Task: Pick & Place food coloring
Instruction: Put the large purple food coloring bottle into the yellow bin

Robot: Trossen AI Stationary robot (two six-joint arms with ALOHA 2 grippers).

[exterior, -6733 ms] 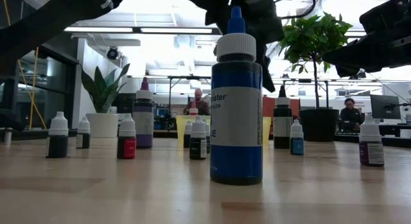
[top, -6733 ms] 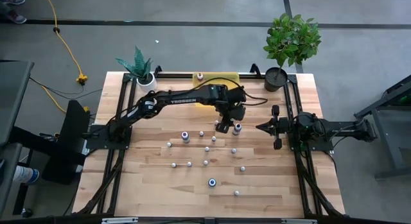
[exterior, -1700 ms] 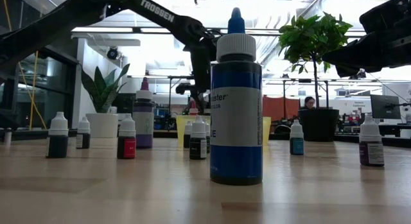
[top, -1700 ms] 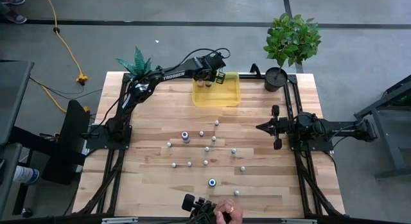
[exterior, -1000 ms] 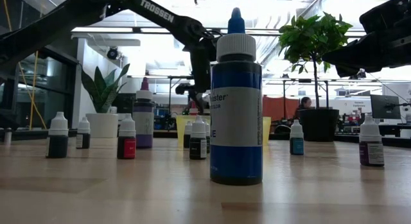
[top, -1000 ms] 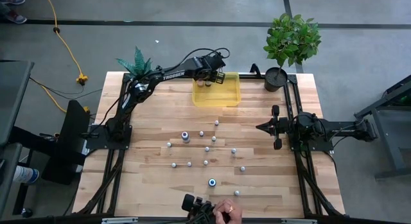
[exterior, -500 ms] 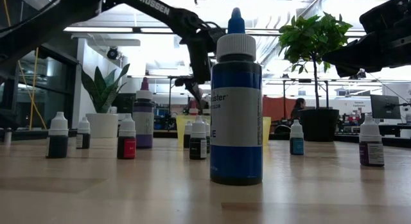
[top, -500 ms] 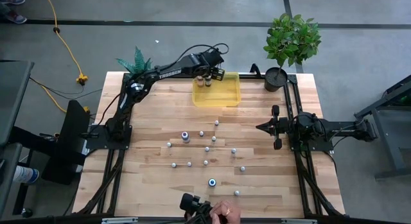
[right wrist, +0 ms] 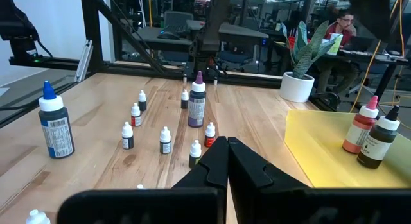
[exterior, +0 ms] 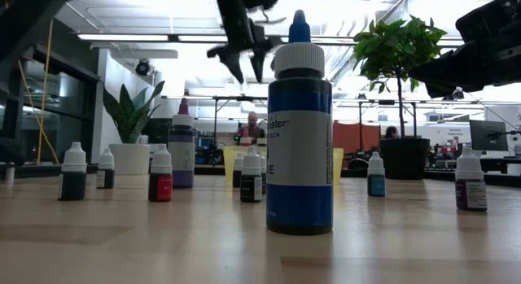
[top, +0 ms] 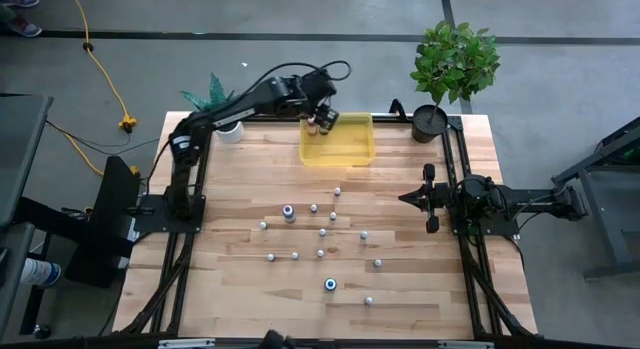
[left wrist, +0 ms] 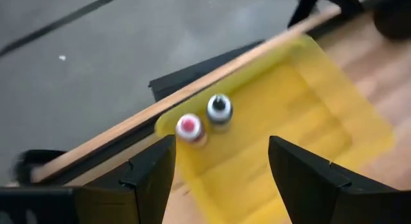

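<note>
In yellow tray (left wrist: 302, 115): pink-capped bottle (left wrist: 189, 126), dark-capped bottle (left wrist: 219, 107) under empty, spread left end effector (left wrist: 221, 176); low view shows the pink-capped one's top.

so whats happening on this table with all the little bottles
A two-armed robot is moving food coloring bottles off the wooden table into a yellow tray. Two bottles stand in the tray's far left corner: a pink-capped bottle and a dark-capped bottle. The left gripper hangs open and empty above them. The rest, including a large blue bottle and a purple-capped bottle, are scattered mid-table. The right gripper waits shut at the table's right side.
</note>
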